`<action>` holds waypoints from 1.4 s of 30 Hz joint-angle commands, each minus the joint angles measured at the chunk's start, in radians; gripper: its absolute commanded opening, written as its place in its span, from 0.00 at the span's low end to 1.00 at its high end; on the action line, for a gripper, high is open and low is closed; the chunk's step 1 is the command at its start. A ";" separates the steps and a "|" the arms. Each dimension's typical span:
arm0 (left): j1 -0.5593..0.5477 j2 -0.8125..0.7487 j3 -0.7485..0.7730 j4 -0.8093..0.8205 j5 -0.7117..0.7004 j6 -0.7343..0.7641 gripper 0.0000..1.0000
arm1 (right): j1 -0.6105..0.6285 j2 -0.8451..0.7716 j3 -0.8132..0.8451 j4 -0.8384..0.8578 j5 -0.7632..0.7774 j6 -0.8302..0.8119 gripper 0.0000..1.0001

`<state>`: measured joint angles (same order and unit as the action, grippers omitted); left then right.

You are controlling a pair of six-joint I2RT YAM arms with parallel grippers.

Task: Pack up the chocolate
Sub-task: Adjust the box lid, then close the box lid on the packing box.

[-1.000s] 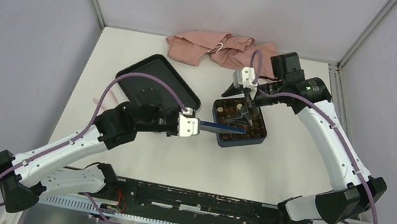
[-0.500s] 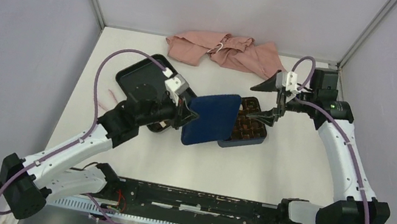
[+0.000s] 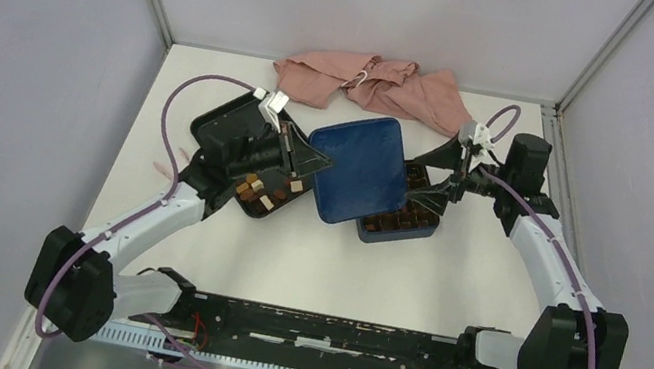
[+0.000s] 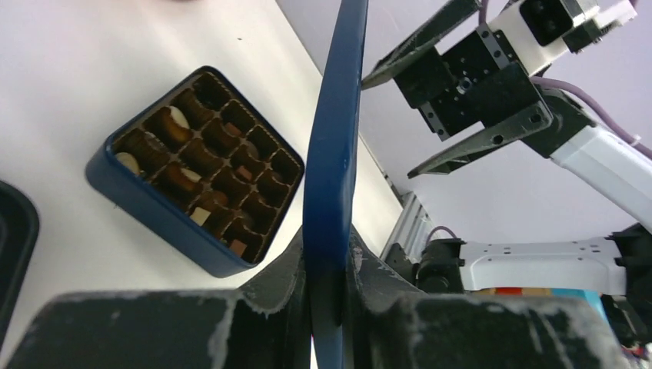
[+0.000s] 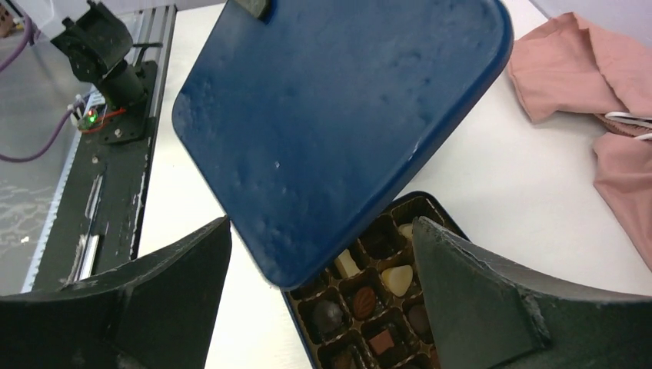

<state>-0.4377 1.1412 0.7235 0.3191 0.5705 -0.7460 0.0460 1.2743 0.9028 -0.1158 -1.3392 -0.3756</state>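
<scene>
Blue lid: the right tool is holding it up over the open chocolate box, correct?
No: the left tool, not the right, holds the blue lid up over the open box; the left wrist view shows it clamped on the lid's edge.

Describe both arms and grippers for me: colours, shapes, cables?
The left arm and right arm have white shells with black joints and bases. A purple cable loops along each. Each wrist carries a small white block. The left gripper and right gripper each have two black, wedge-shaped, scuffed fingers.
</scene>
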 commanded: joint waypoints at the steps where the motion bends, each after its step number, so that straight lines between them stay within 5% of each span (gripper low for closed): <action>1: 0.005 0.043 0.076 0.160 0.109 -0.096 0.02 | 0.008 0.012 -0.016 0.305 0.048 0.330 0.92; 5: 0.007 0.094 0.085 0.210 0.147 -0.109 0.02 | 0.013 0.039 -0.048 0.452 0.078 0.576 0.93; 12: 0.006 0.131 0.095 0.264 0.155 -0.122 0.02 | 0.047 0.067 -0.068 0.530 0.103 0.736 0.92; 21: 0.008 0.173 0.096 0.344 0.153 -0.170 0.02 | 0.076 0.128 -0.094 0.700 0.084 0.981 0.79; 27: 0.007 0.188 0.100 0.368 0.162 -0.186 0.02 | 0.079 0.134 -0.113 0.798 0.074 1.085 0.55; 29: 0.008 0.193 0.104 0.370 0.167 -0.188 0.02 | 0.080 0.141 -0.116 0.843 0.056 1.130 0.36; 30: 0.008 0.196 0.107 0.370 0.170 -0.187 0.03 | 0.082 0.146 -0.115 0.862 0.046 1.147 0.18; 32: 0.008 0.198 0.109 0.366 0.173 -0.184 0.12 | 0.083 0.154 -0.105 0.864 0.029 1.157 0.00; 36: 0.008 0.174 0.114 0.298 0.144 -0.127 0.48 | 0.081 0.159 -0.086 0.862 0.006 1.172 0.00; 39: 0.008 0.127 0.153 0.047 0.050 0.051 0.64 | 0.070 0.155 -0.071 0.826 -0.007 1.154 0.00; 42: 0.006 0.041 0.235 -0.332 -0.185 0.304 0.72 | 0.039 0.160 -0.015 0.574 -0.002 0.944 0.00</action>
<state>-0.4282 1.2964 0.8436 0.3851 0.6365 -0.7612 0.1173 1.4345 0.7971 0.6559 -1.3277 0.7574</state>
